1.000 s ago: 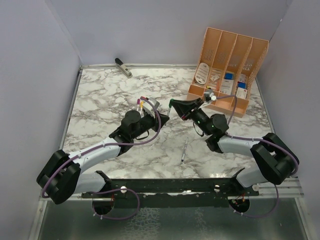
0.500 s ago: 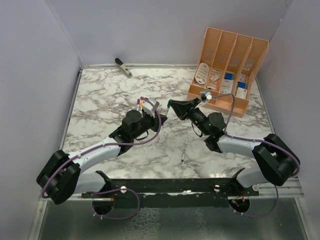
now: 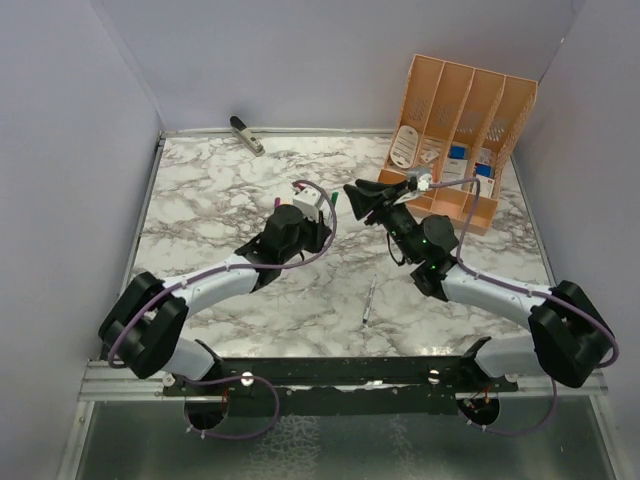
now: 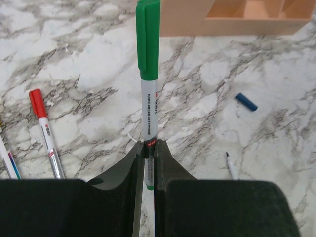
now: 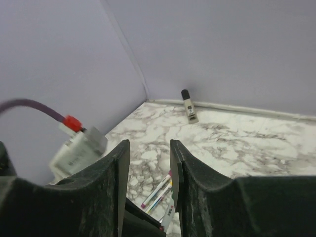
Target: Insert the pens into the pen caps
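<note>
My left gripper (image 4: 149,144) is shut on a silver pen (image 4: 149,116) that points away from it and wears a green cap (image 4: 147,37). In the top view this left gripper (image 3: 326,212) is mid-table, close to my right gripper (image 3: 352,192). The right gripper (image 5: 148,145) is open with nothing between its fingers, just apart from the green cap. A red-capped pen (image 4: 44,128) lies on the marble to the left. A loose blue cap (image 4: 245,101) and an uncapped pen (image 4: 230,165) lie to the right. Two capped pens (image 5: 159,190) show below the right jaws.
An orange desk organizer (image 3: 455,140) stands at the back right, close behind the right gripper. A grey-black stapler-like tool (image 3: 245,135) lies at the far back edge. Another thin pen (image 3: 368,300) lies on the marble near the front, between the arms.
The right gripper has opened and drawn back slightly from the green cap. The left arm has moved lower with the capped green pen in it.
</note>
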